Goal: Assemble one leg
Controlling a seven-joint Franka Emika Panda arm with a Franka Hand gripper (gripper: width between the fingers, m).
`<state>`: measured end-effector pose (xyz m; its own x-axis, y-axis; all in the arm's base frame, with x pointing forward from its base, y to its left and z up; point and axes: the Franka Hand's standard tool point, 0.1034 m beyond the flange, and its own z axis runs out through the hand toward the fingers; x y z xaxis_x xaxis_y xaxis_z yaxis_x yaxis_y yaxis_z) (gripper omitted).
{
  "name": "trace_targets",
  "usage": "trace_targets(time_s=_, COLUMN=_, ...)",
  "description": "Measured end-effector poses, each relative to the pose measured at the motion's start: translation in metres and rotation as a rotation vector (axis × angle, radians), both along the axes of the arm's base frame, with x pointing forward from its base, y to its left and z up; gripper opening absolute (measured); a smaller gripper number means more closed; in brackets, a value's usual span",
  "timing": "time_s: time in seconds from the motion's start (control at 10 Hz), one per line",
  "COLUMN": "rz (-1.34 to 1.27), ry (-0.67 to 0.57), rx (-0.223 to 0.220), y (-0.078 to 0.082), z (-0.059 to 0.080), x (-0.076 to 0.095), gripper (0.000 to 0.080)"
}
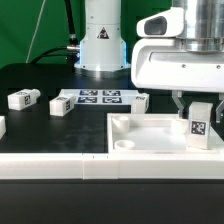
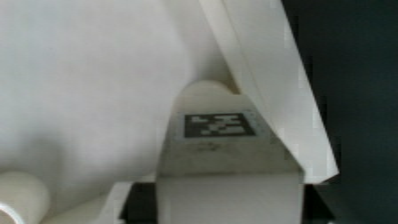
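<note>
My gripper (image 1: 198,106) is shut on a white leg (image 1: 200,125) with a black-and-white marker tag on its side. It holds the leg upright over the near right corner of the large white tray-like part (image 1: 150,150) at the exterior view's right. In the wrist view the leg (image 2: 217,150) runs from between my black fingers (image 2: 134,203) down toward the tray's corner (image 2: 267,70), tag facing the camera. Whether the leg's lower end touches the tray is hidden. Two more legs (image 1: 21,99) (image 1: 62,105) lie on the black table at the exterior view's left.
The marker board (image 1: 99,98) lies flat behind the tray, in front of the robot base (image 1: 101,40). Another white part (image 1: 1,127) shows at the exterior view's left edge. A white ledge (image 1: 60,170) runs along the front.
</note>
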<state>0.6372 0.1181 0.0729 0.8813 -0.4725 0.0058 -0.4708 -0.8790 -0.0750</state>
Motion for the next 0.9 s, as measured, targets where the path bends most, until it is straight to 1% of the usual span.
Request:
trace_targets(time_s=0.1, rz=-0.180, ry=0.009, rx=0.005, y=-0.0010, z=-0.0003, x=-0.0001, gripper=0.0290)
trace_targets(time_s=0.4, rz=-0.427, ry=0.024, rx=0.022, y=-0.0025, z=-0.0008, x=-0.0001, gripper=0.0290)
trace_targets(time_s=0.9, rz=-1.004, ry=0.052, rx=0.049, y=-0.0039, z=-0.0009, x=-0.0020, gripper=0.0291)
